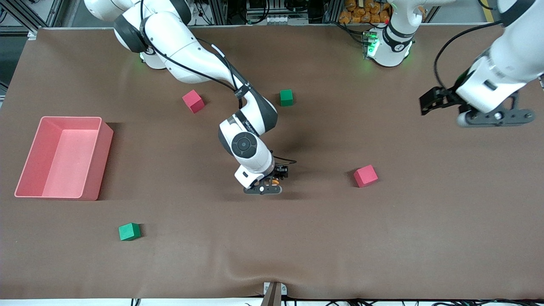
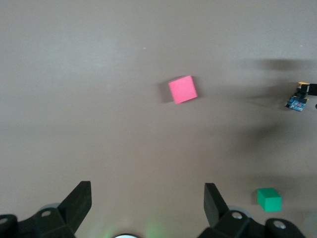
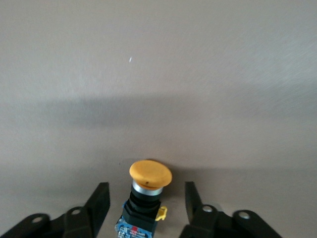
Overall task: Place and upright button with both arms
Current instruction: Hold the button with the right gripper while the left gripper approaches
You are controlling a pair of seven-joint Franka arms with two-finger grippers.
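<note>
The button (image 3: 150, 173) has a round orange cap on a black body with a blue label and seems to lie on its side on the brown table. My right gripper (image 3: 146, 192) is low over it, open, with a finger on each side and a gap to each. In the front view the right gripper (image 1: 267, 187) is near the table's middle, and only a bit of orange of the button (image 1: 275, 181) shows. The button also shows small in the left wrist view (image 2: 298, 99). My left gripper (image 1: 495, 119) is moving through the air at the left arm's end, open and empty (image 2: 147, 190).
A red cube (image 1: 365, 176) lies beside the button toward the left arm's end. Another red cube (image 1: 193, 101) and a green cube (image 1: 286, 97) lie nearer the bases. A green cube (image 1: 129, 231) lies nearer the front camera. A pink bin (image 1: 91, 121) stands at the right arm's end.
</note>
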